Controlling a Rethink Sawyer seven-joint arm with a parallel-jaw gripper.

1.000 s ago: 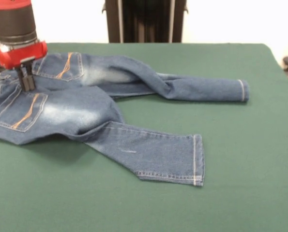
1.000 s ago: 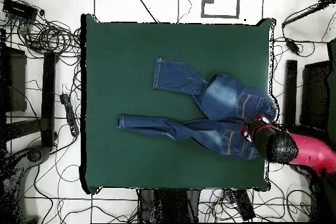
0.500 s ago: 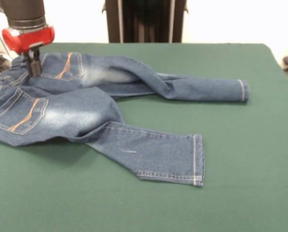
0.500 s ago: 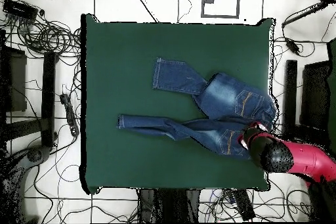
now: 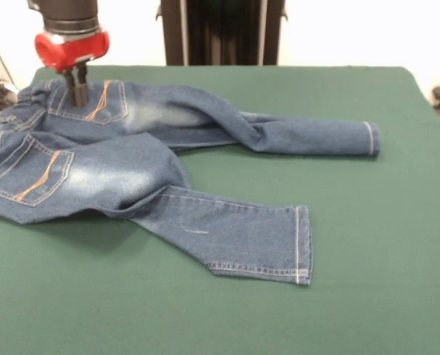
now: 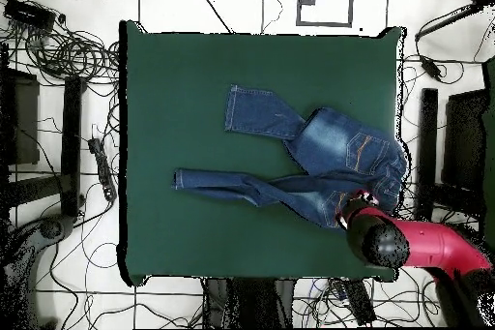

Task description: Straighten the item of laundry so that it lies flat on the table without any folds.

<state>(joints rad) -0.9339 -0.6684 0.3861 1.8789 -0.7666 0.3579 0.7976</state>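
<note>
Two legs of the jeans (image 5: 168,159) tell you most of what is wrong: one runs straight along the bench (image 5: 367,296) toward its far side edge, while the other angles away from it toward the near edge, and where they meet the seat bunches into a raised ridge instead of lying flat. You can see the same in the overhead view, where the jeans (image 6: 309,166) stretch across most of the bench from one short edge, the waistband almost at that edge and the two cuffs lying past the middle. Your tool (image 5: 77,90) stands over the waistband end, at the far back pocket with the orange stitching, its two dark fingers drawn close together; whether they pinch any denim or merely touch its top I cannot tell from either view. That placement makes sense as a judgement: the waistband is the heavy, gathered end, and pulling from it would likely draw the crumpled seat taut. The near pocket panel lies lower and tilted, so the fabric between the two pockets is probably folded under. The long leg also shows a twist just past the crotch, which a pull at the waist alone may not undo. Plenty of bare green cloth lies around both cuffs for spreading.
</note>
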